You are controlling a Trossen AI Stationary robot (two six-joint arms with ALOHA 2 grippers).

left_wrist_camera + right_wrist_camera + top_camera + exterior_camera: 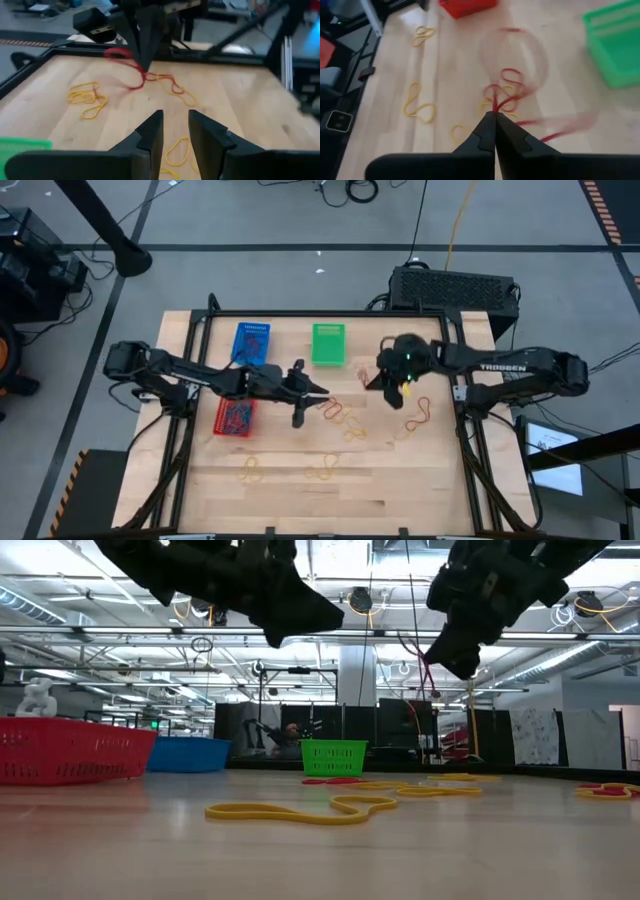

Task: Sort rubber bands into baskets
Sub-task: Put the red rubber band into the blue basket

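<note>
the right hand (492, 117), pinched shut on thin red rubber bands (507, 92), hangs above the wooden counter (300, 490) near the green mesh plastic basket (328, 344). the left hand (175, 132), partly open and empty, hovers over the middle of the counter.

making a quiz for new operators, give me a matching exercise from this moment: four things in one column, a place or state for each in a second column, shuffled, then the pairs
Things:
1. right claw
2. left claw
3. red basket
4. green basket

Places or states:
A. far side of the table, middle, nothing visible inside
B. fingers slightly apart, nothing between them
C. shut on red rubber bands, lifted off the table
D. table's left side, blue bands inside

Pairs: 1-C, 2-B, 3-D, 4-A
</note>
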